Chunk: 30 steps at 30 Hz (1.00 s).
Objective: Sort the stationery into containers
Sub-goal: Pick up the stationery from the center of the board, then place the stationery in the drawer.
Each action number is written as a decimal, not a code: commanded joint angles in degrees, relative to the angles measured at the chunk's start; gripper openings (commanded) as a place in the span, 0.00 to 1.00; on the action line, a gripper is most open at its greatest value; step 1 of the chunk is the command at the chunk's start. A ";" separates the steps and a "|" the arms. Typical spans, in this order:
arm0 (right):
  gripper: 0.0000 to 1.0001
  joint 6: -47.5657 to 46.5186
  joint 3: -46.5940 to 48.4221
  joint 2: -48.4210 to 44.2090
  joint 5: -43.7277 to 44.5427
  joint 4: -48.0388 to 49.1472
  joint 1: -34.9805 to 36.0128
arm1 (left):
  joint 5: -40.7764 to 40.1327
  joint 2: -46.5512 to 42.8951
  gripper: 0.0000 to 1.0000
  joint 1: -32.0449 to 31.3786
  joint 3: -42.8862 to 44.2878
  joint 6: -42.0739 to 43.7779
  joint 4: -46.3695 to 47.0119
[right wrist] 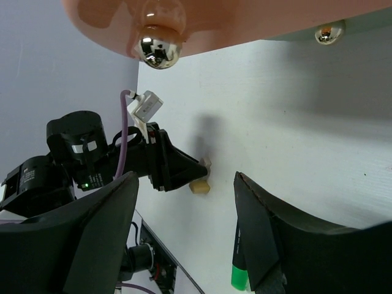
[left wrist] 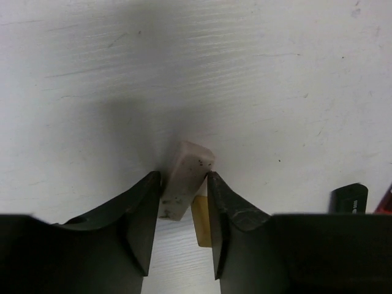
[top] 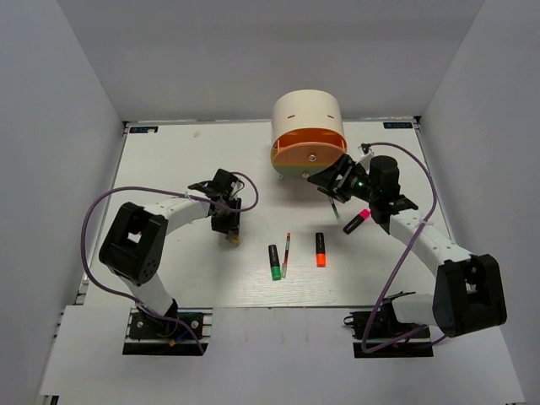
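My left gripper point(top: 229, 226) point(left wrist: 184, 180) is closing on a pale beige eraser point(left wrist: 190, 160), tilted at the fingertips. A second, yellower eraser point(left wrist: 202, 228) point(right wrist: 200, 187) lies on the table right beside it. My right gripper point(top: 335, 180) point(right wrist: 187, 180) is open and empty, just in front of the cream drawer unit point(top: 306, 114), below the orange drawer's knob point(right wrist: 160, 49). On the table lie a green-ended highlighter point(top: 275, 262) point(right wrist: 240, 272), a thin red pen point(top: 286, 254), an orange-ended highlighter point(top: 321, 250) and a pink-ended highlighter point(top: 357, 221). A thin dark pen seems to lie under the right gripper point(top: 334, 207).
A second small knob point(right wrist: 329, 32) shows on the pale green drawer. A purple cable point(top: 101, 211) loops off the left arm. Grey walls close the white table point(top: 169, 169) on three sides.
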 commanded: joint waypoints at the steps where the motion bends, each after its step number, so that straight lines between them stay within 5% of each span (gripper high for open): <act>1: 0.69 -2.22 -0.85 -2.04 -1.64 3.96 -0.04 | -5.26 1.28 0.45 -1.75 1.83 1.22 -1.23; 6: 0.71 -5.12 -0.33 -3.09 -4.10 5.90 -0.13 | -9.05 0.77 0.35 -3.42 2.35 0.70 -2.46; 9: 0.90 -10.56 0.64 -4.23 -7.35 7.65 -0.13 | -9.05 -1.86 0.30 -3.43 5.07 -0.45 -3.08; 16: 0.90 -33.29 0.29 -11.08 -8.06 5.91 -0.21 | -4.75 -4.60 0.22 -3.43 22.00 -1.51 -3.08; 19: 0.56 -41.23 -0.15 -13.81 -7.45 2.47 -0.48 | -1.32 -3.45 0.20 -3.43 28.88 -1.51 -0.18; 20: 0.18 -42.29 -1.80 -15.21 -6.66 2.47 -0.48 | -1.32 -2.58 0.20 -3.43 32.46 -1.51 0.35; 21: 0.03 -42.47 -2.52 -15.83 -5.87 2.65 -0.39 | 0.08 -1.44 0.19 -3.43 34.24 -1.51 1.13; 30: 0.00 -46.52 -6.48 -20.06 -3.76 1.41 -0.48 | 7.64 6.29 0.19 -3.43 50.51 -4.05 8.08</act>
